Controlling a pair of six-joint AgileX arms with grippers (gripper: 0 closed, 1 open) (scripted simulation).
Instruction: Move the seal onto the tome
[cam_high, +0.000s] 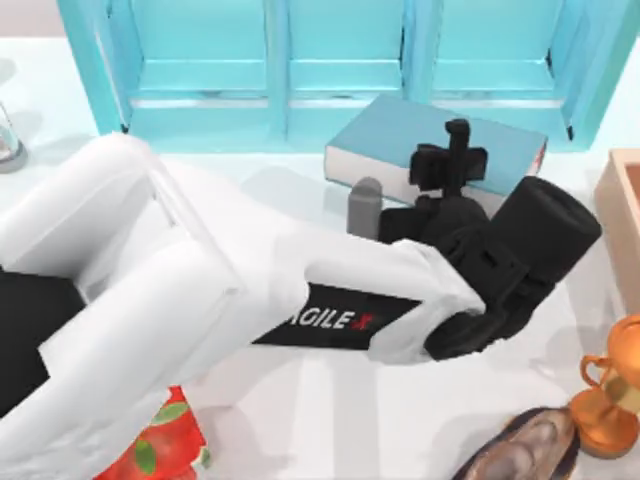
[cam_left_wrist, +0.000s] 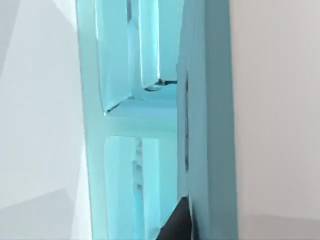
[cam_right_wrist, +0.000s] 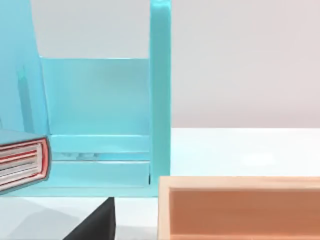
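The tome (cam_high: 400, 140), a thick teal-blue book with white page edges, is held up off the table in front of the shelf cabinet; its end (cam_right_wrist: 22, 165) appears in the right wrist view. A small upright block that looks grey here shows by the tome's near-left edge. I cannot tell what it is part of or what supports it. My left arm reaches across the table, and its black left gripper (cam_high: 455, 150) holds the tome by its near side, to the right of the grey block and pointing at the cabinet. A dark bit of my right gripper (cam_right_wrist: 97, 222) shows low in the right wrist view.
The light-blue shelf cabinet (cam_high: 340, 60) runs along the back. A wooden box (cam_high: 622, 200) sits at the right edge, with an orange trophy cup (cam_high: 610, 400) and a dark shell-like lump (cam_high: 520, 450) nearer the front right. A red patterned object (cam_high: 160, 445) lies front left.
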